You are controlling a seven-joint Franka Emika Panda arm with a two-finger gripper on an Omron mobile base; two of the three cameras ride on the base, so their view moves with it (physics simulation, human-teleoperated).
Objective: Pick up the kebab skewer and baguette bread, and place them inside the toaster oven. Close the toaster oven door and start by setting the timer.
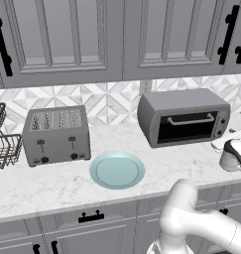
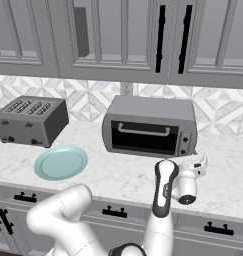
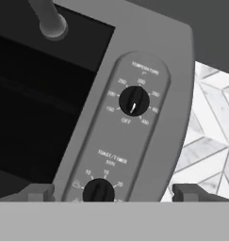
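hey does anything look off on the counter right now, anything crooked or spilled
Nothing stands out. The toaster oven sits square with its door shut, the teal plate lies flat and bare, and the four-slot toaster stands upright. No spill shows on the counter.

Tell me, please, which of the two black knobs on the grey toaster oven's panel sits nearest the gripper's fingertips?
The lower black timer knob, labelled toast/timer, sits between the open gripper tips; the upper black temperature knob lies farther up the grey toaster oven panel.

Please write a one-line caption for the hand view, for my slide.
Pincer open before the toaster oven control panel, lower timer knob between its fingertips, temperature knob above.
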